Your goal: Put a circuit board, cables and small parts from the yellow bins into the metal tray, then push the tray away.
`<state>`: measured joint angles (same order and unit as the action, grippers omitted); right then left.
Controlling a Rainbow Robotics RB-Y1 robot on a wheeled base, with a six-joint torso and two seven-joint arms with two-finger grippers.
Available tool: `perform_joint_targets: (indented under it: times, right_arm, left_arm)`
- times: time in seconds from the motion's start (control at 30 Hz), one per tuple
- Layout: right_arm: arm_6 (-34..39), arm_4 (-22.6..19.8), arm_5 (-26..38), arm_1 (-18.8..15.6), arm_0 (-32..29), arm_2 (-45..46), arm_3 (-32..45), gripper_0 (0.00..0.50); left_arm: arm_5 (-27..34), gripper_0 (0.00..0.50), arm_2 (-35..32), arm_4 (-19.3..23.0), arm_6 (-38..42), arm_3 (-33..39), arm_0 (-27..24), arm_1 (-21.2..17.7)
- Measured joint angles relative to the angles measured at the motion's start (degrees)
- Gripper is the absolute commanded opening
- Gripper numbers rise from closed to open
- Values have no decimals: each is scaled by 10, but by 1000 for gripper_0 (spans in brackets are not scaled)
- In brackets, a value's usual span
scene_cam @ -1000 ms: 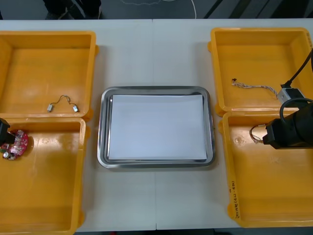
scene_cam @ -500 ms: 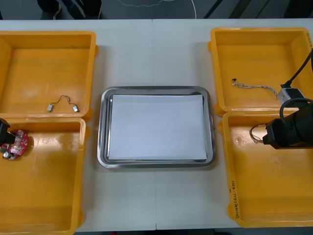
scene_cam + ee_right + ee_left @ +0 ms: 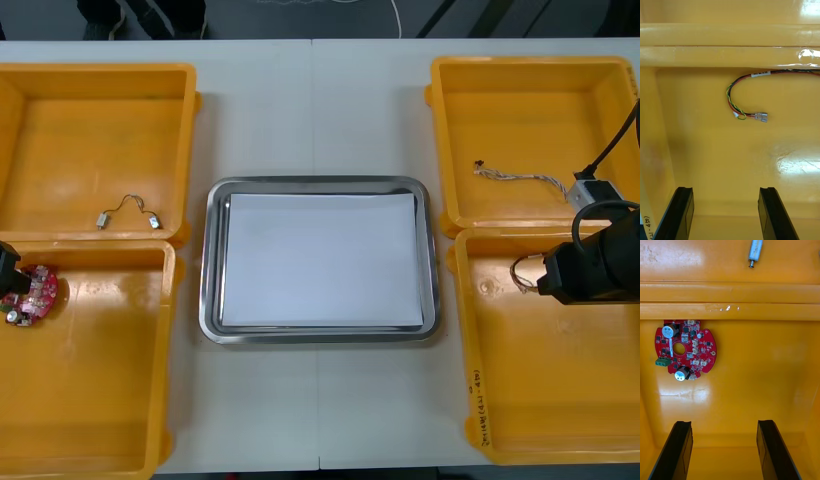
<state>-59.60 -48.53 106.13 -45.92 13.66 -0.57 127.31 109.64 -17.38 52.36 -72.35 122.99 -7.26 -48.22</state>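
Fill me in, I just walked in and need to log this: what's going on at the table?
A two-armed robot is poised over its bins. Its left gripper hangs open in the near left yellow bin, with the round red circuit board just ahead of its fingers. Its right gripper hangs open in the near right yellow bin, facing a red and yellow cable. Neither holds anything, and the white-lined metal tray has nothing in it yet.

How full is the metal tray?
Empty. The metal tray shows just its white inside; the circuit board lies in a yellow bin.
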Motion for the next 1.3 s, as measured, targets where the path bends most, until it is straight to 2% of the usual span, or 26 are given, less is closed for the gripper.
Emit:
perform_joint_targets:
  times: [1.3]
  right_arm:
    - [0, 0, 0, 0, 0, 0, 0, 500]
  left_arm:
    - [0, 500, 0, 0, 0, 0, 0, 0]
